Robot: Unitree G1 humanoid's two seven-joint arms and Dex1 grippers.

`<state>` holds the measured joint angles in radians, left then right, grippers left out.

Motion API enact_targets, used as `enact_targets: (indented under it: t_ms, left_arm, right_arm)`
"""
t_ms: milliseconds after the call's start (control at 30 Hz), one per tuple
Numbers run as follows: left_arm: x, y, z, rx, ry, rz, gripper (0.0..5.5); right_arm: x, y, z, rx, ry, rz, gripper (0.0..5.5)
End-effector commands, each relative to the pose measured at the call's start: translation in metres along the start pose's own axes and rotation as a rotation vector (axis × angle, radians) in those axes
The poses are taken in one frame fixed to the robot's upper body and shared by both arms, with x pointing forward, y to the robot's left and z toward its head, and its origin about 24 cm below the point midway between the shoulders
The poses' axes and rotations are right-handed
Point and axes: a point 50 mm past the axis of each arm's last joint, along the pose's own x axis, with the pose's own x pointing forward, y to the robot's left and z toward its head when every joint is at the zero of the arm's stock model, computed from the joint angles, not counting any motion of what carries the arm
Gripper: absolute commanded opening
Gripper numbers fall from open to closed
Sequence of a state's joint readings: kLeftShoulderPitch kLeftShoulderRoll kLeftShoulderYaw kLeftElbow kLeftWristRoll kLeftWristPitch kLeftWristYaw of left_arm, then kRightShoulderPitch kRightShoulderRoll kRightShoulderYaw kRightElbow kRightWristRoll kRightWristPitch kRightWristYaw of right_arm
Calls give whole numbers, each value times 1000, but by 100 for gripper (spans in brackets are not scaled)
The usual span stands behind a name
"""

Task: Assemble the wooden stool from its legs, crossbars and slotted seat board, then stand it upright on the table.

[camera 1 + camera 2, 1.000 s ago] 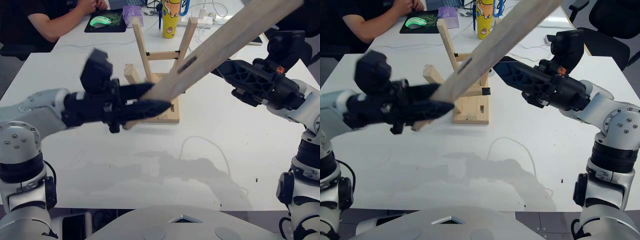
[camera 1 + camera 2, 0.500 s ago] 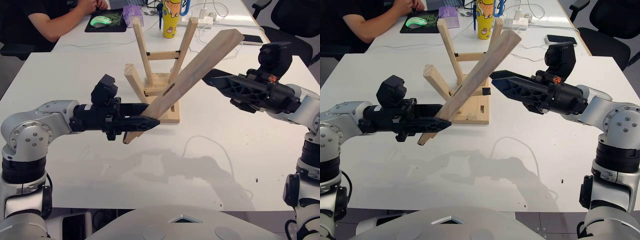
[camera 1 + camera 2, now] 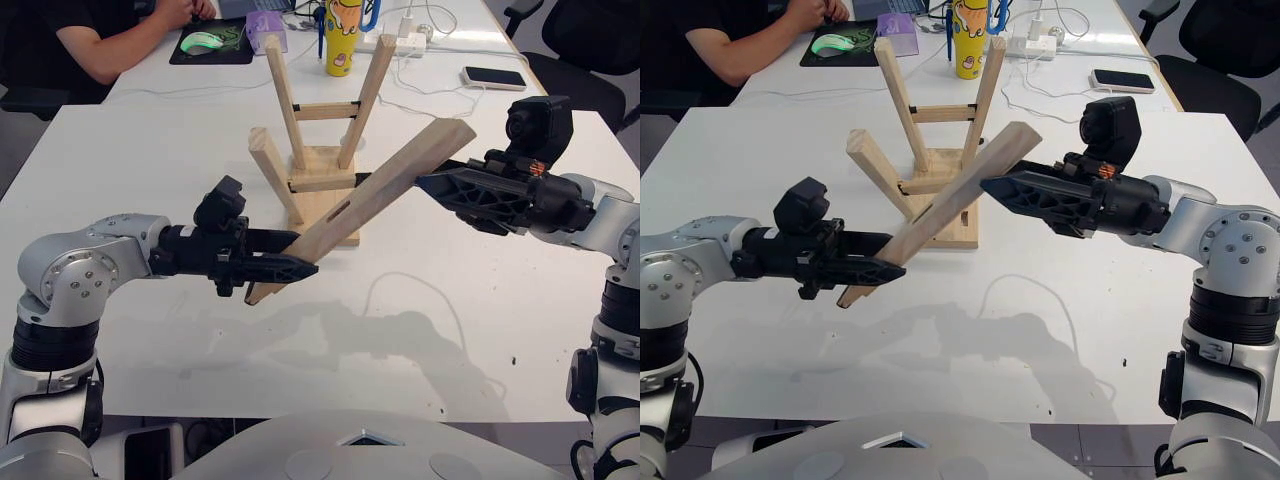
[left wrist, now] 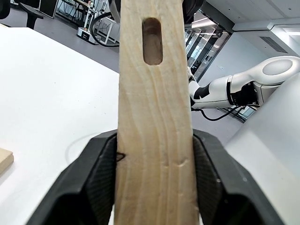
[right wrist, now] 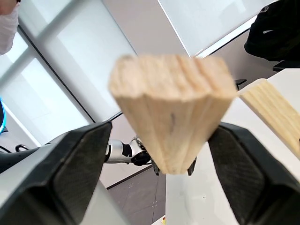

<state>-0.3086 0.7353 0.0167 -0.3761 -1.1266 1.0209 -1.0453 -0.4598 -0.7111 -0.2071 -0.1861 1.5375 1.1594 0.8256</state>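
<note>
Holding the slotted stool leg (image 3: pixel 385 192) by its lower end: left tool (image 3: pixel 300 268) clenched on it, off the desk (image 3: pixel 140 150). Long axis runs up and across toward the right tool (image 3: pixel 435 183), fingers spread either side of the leg's top end, not gripping. Upturned seat board (image 3: pixel 958 234) with three legs and a crossbar (image 3: pixel 325 110) lies just behind the leg. Right arm is nearer the free end. My read: regrip or handover first, then seat the leg in the board.
</note>
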Motion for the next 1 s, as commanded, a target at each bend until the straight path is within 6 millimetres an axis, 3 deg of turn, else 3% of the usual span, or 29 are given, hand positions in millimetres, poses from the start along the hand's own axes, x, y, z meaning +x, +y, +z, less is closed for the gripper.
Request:
enact_targets:
  t_ms: [33,300,600,967,1000]
  left_arm:
    - [1,-1,-2,-4,22,-9,204]
    - [3,-2,-2,-4,27,-23,204]
    - [2,-2,-7,-21,47,-20,204]
    - [4,3,-9,46,72,23,204]
    - [4,4,-8,42,54,32,241]
  right_arm:
    - [3,-2,-2,-10,38,-10,361]
    - [4,-4,-10,-18,86,-13,361]
    - [3,-4,-9,-15,83,-6,218]
    - [1,-8,-11,-8,82,-30,212]
    - [0,-8,-11,-7,80,-36,212]
